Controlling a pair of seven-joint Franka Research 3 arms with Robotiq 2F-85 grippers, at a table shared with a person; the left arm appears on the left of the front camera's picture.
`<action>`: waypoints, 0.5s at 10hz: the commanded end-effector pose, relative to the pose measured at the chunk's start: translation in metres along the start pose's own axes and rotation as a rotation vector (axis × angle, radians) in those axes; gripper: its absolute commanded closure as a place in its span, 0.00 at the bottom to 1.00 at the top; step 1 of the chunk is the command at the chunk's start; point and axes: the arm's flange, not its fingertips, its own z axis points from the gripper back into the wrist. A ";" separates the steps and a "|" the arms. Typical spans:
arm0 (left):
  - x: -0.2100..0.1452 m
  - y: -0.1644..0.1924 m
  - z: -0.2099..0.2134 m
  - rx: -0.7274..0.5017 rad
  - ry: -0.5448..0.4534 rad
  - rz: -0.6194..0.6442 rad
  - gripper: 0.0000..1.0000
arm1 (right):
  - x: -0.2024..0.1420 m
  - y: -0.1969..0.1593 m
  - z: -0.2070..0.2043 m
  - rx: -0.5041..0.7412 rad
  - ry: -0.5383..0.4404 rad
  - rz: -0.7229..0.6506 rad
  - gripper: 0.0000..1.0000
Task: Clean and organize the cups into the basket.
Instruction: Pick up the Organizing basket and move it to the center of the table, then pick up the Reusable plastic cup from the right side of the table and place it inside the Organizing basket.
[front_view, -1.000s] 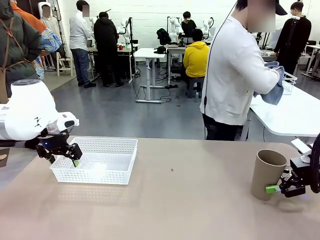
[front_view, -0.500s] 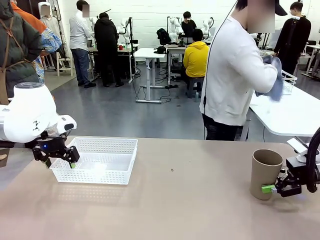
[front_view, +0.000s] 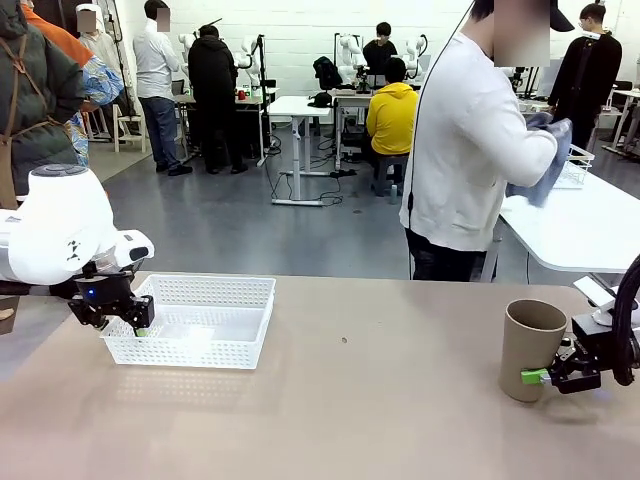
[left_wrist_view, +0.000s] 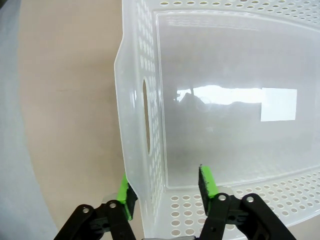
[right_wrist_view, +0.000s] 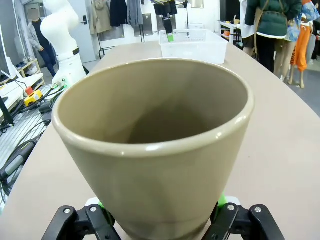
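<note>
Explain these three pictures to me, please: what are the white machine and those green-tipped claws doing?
Two white robot arms work at a table. The wide picture looks across the table from between them; the other two come from cameras on the wrists, looking along each claw. The left gripper is closing on one wall of the white basket, one green pad inside, one outside. The right gripper holds the base of an upright brown cup standing on the table. Beyond, a person handles a cloth.
</note>
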 end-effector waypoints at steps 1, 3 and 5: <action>0.002 0.001 0.003 -0.018 0.013 -0.002 1.00 | -0.001 -0.004 -0.001 -0.005 -0.011 0.013 1.00; 0.002 0.001 0.003 -0.015 0.017 0.006 1.00 | -0.002 -0.004 0.000 -0.007 -0.010 0.012 0.77; 0.002 0.001 0.004 -0.013 0.016 0.010 1.00 | -0.002 -0.005 0.000 -0.007 -0.005 0.009 0.77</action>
